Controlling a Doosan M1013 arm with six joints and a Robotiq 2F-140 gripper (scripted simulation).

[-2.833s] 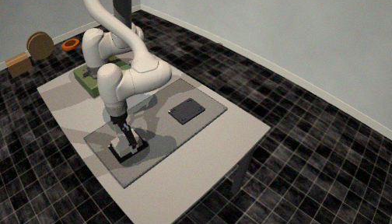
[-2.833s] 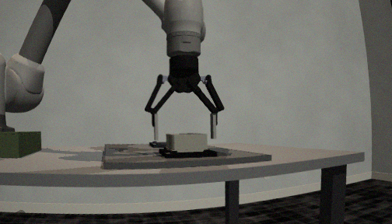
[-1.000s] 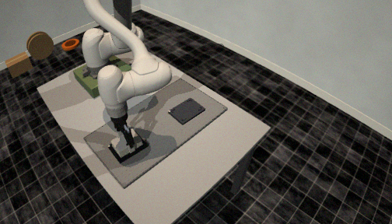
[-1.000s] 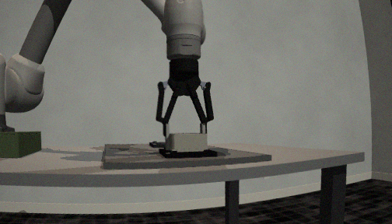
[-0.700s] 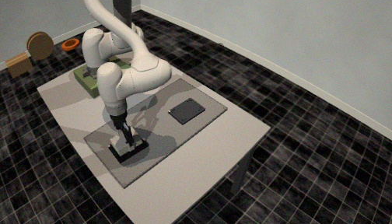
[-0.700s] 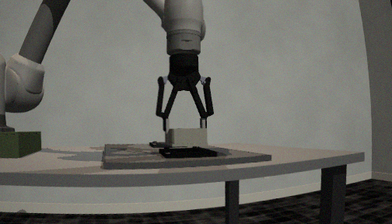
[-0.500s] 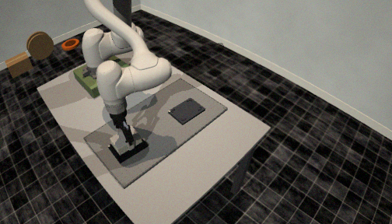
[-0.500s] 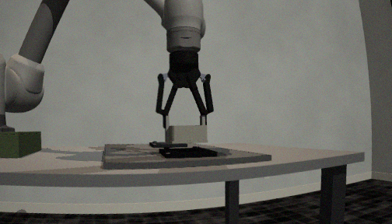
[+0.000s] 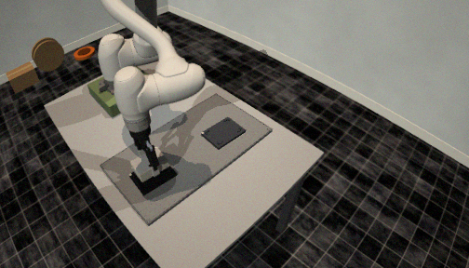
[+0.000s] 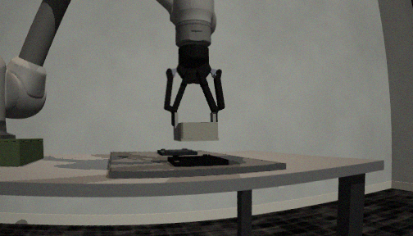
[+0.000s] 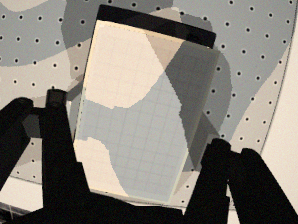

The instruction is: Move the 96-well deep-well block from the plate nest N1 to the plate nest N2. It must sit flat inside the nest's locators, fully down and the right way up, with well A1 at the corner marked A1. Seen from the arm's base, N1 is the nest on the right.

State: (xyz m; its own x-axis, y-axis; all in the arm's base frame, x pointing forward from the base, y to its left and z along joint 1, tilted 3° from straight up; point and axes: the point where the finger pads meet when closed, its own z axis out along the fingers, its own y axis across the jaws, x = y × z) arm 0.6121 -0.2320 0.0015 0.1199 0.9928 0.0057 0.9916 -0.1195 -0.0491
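My gripper (image 10: 194, 120) is shut on the white deep-well block (image 10: 196, 131) and holds it level, clear above the grey deck. In the wrist view the block (image 11: 143, 110) sits between my two dark fingers, gripped on its long sides, with its grid of wells facing up. Directly below it lies a dark plate nest (image 9: 154, 180), empty, near the deck's front corner; it also shows in the side view (image 10: 197, 160). The other dark nest (image 9: 223, 132) lies empty farther along the deck. In the overhead view my gripper (image 9: 153, 165) hides most of the block.
The nests sit on a grey perforated deck plate (image 9: 186, 153) on a pale table. The arm's green base block (image 9: 104, 96) stands at the table's back corner. A cardboard box, a round wooden disc and an orange ring lie on the floor by the wall.
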